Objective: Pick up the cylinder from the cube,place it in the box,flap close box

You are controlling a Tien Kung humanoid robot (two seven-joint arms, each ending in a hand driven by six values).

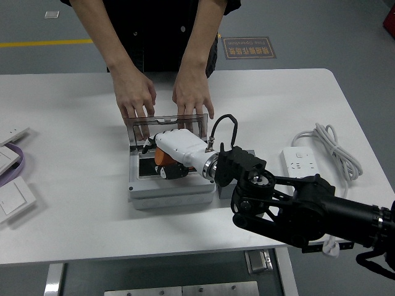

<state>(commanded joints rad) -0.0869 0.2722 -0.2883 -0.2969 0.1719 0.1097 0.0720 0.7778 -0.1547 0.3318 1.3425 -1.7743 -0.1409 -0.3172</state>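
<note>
My right hand (165,164), white-backed with black fingers, reaches from the right into the open grey box (165,195). Its fingers are opening around the orange cylinder (160,158), low inside the box and mostly hidden by the hand. A small grey cube (223,190) stands against the box's right side, partly behind my black forearm. The smoky transparent lid (168,124) stands upright at the box's far edge. A person's two hands (134,98) (192,96) are held up just behind the lid, fingertips touching it. My left arm is out of view.
A white power strip (301,165) and its coiled cable (336,151) lie at the right. White wall switches (13,200) and a purple band (18,164) sit at the left edge. The person stands at the far side.
</note>
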